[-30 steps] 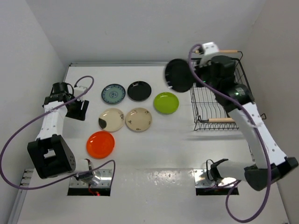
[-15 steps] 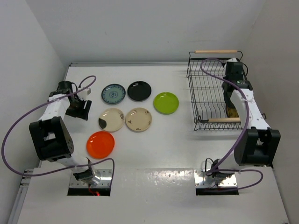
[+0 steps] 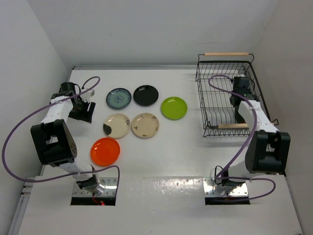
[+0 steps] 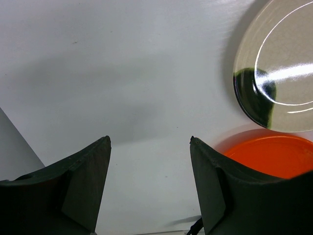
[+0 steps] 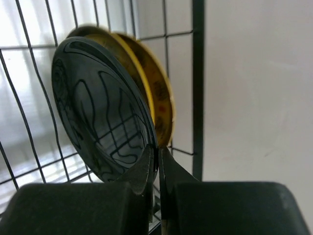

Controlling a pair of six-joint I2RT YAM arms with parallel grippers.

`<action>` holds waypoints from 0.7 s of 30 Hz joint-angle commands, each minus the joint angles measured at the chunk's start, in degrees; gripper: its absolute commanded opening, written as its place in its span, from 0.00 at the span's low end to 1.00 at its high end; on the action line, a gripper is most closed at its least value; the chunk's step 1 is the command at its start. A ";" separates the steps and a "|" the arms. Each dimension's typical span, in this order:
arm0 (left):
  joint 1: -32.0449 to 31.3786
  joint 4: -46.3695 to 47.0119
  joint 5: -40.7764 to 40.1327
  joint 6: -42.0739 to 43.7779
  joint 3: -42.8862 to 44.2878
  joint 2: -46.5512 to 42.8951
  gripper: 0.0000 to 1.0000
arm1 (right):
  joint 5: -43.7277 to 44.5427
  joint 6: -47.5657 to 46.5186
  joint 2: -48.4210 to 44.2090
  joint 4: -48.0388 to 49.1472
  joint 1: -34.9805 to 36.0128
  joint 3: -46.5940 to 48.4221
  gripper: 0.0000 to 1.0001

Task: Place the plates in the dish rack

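Note:
Six plates lie flat on the table: teal patterned (image 3: 119, 98), black (image 3: 145, 95), lime green (image 3: 173, 107), a cream one with a dark patch (image 3: 116, 125), another cream one (image 3: 145, 125) and orange-red (image 3: 105, 151). The black wire dish rack (image 3: 200, 98) stands at the right. My right gripper (image 3: 240, 102) reaches down inside it. In the right wrist view the right gripper (image 5: 157, 149) is shut on the rim of an upright black plate (image 5: 98, 117), close against brown-and-yellow plates (image 5: 159, 98). My left gripper (image 3: 83, 111) hovers open over bare table; its wrist view shows the open left gripper (image 4: 148, 142).
The rack has wooden bar handles at the far end (image 3: 226, 54) and near end (image 3: 231, 126). A rack wire post (image 5: 197, 88) stands just right of the held plate. White walls close in on the left, back and right. In the left wrist view the cream plate (image 4: 276, 73) and orange-red plate (image 4: 274, 154) lie right of the fingers.
My right arm has carried the black plate from above the rack's left side down into the rack, beside the brown-and-yellow plates. The left arm shifted slightly.

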 commanded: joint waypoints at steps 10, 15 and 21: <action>-0.32 0.46 0.07 -0.89 1.79 0.32 0.71 | -0.62 6.34 3.14 1.09 -0.31 -0.69 0.17; -1.46 -0.06 1.65 -0.90 3.64 0.32 0.71 | -1.15 7.40 4.46 -1.11 -0.31 2.48 0.46; -9.80 -0.07 3.93 -0.19 12.59 1.45 0.71 | -3.77 10.38 2.44 -3.48 -0.04 8.19 0.72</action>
